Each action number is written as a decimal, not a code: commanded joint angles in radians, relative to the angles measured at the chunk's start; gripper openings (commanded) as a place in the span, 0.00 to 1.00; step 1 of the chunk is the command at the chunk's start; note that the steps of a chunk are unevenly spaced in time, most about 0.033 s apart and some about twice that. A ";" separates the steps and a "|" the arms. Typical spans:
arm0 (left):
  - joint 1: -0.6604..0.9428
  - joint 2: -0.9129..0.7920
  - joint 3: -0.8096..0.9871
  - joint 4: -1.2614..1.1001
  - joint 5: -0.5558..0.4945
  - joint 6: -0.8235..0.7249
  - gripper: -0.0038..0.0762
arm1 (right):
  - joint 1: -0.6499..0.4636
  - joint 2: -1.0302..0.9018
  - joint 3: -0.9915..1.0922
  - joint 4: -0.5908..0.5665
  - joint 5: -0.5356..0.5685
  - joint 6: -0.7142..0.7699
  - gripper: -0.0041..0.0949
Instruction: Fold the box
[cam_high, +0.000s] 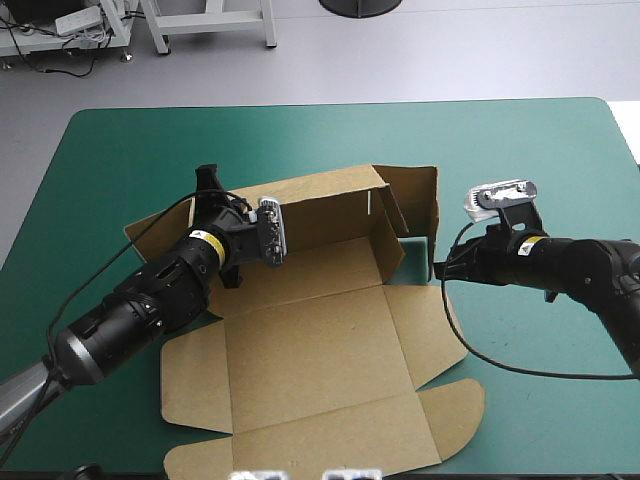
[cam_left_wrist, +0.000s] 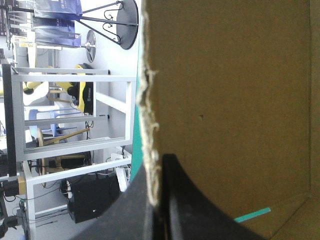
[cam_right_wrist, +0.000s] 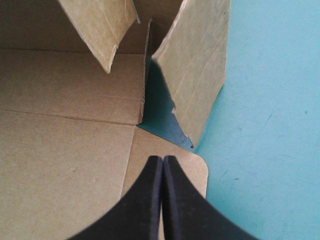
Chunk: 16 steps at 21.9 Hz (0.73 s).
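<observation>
The brown box (cam_high: 310, 350) lies partly folded in the middle of the table. Its back wall (cam_high: 320, 205) and right side wall (cam_high: 415, 195) stand raised, while the lid panel and its flaps lie flat toward the near edge. My left gripper (cam_high: 210, 188) is at the back wall's left end. In the left wrist view, the left gripper (cam_left_wrist: 156, 167) is shut on the wall's ragged edge (cam_left_wrist: 147, 100). My right gripper (cam_high: 438, 268) is at the box's right side. In the right wrist view, the right gripper (cam_right_wrist: 163, 160) is shut and empty, over a rounded flap (cam_right_wrist: 192, 172), just short of the raised side wall (cam_right_wrist: 197, 75).
The teal-green cover (cam_high: 540, 140) lies bare beyond the box at the far and right sides. A flat flap of the box (cam_high: 150, 228) pokes out behind my left arm. The table's near edge runs close under the box's front flaps (cam_high: 340, 440).
</observation>
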 joint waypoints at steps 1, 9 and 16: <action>-0.005 -0.040 -0.025 0.032 0.008 -0.024 0.04 | -0.001 0.006 -0.068 0.017 -0.043 -0.011 0.02; -0.005 -0.047 0.042 0.057 0.010 -0.036 0.04 | -0.001 0.138 -0.316 0.019 0.032 -0.019 0.02; -0.005 -0.048 0.042 0.078 -0.001 -0.094 0.04 | 0.000 0.371 -0.713 0.025 0.164 -0.012 0.03</action>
